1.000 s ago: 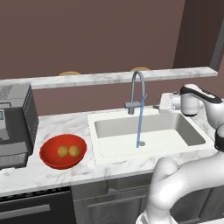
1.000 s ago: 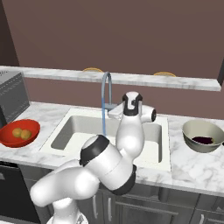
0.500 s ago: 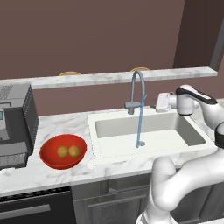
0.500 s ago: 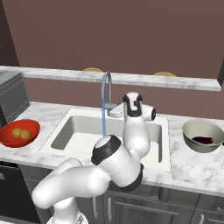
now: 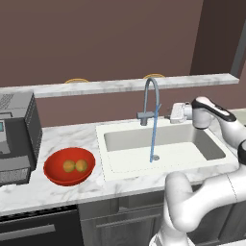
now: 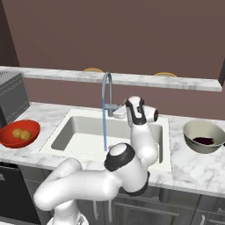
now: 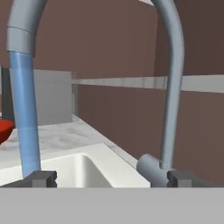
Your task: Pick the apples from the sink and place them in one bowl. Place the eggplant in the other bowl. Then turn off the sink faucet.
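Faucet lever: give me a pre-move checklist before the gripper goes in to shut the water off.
1. Apples in the red bowl: ok, both lie inside it.
2. Eggplant in the grey bowl: ok, a dark shape lies in it.
3. Sink cleared of produce: ok, nothing left in the basin.
4. Water off: not ok, a blue stream runs from the faucet.
5. Gripper open and empty: ok, fingertips stand wide apart with nothing between them.
6. Gripper lined up with the lever: ok, the lever sits just ahead, near one fingertip; contact cannot tell.
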